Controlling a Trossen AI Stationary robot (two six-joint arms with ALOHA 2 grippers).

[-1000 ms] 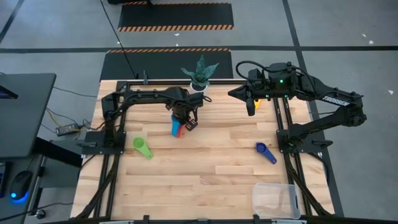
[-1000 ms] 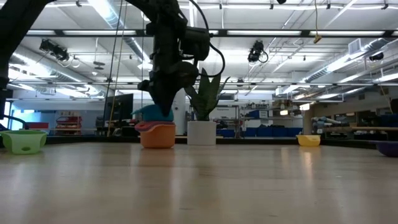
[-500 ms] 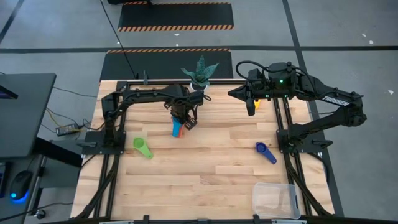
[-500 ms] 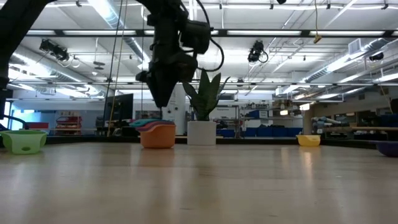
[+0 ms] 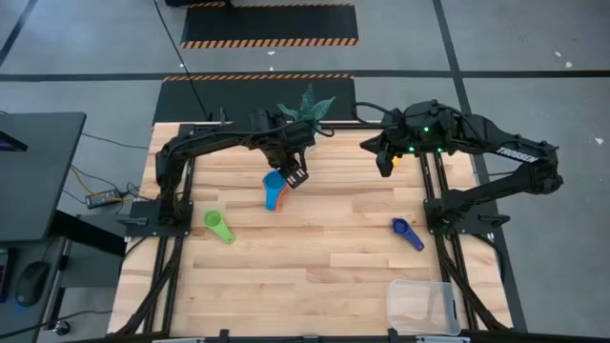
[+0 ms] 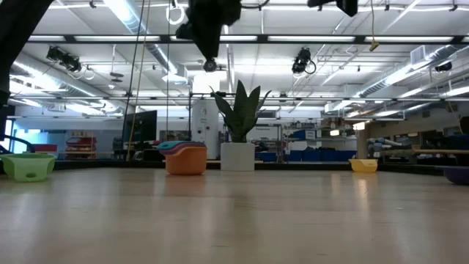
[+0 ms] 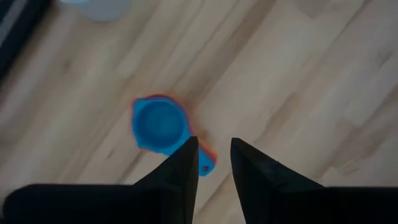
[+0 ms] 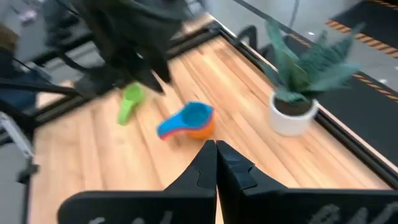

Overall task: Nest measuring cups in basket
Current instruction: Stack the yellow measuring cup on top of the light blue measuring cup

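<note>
- The left gripper hangs above the counter, raised clear of a small stack of measuring cups; its fingers stand a narrow gap apart and hold nothing.
- In the left wrist view the stack lies below the fingers, its top cup blue with an orange rim showing under it.
- The low view shows the stack resting on the counter: an orange cup at the bottom, a red or pink one in it, a blue one on top.
- On the high view's clock face, the stack sits around 11 o'clock from the counter's middle, just beside the left gripper.
- The green cup lies alone toward 9 o'clock, well apart from the stack.
- The navy cup lies toward 3 o'clock, near the right arm's base.
- A yellow cup shows in the low view; in the high view it sits under the right gripper at about 1 o'clock.
- The right gripper is moving there above the counter, fingers pressed together with nothing between them.
- The basket stands at the counter's 5 o'clock corner, well apart from every cup; whether anything lies in it I cannot tell.
- A potted plant in a white pot stands at the 12 o'clock edge, near the stack.
</note>
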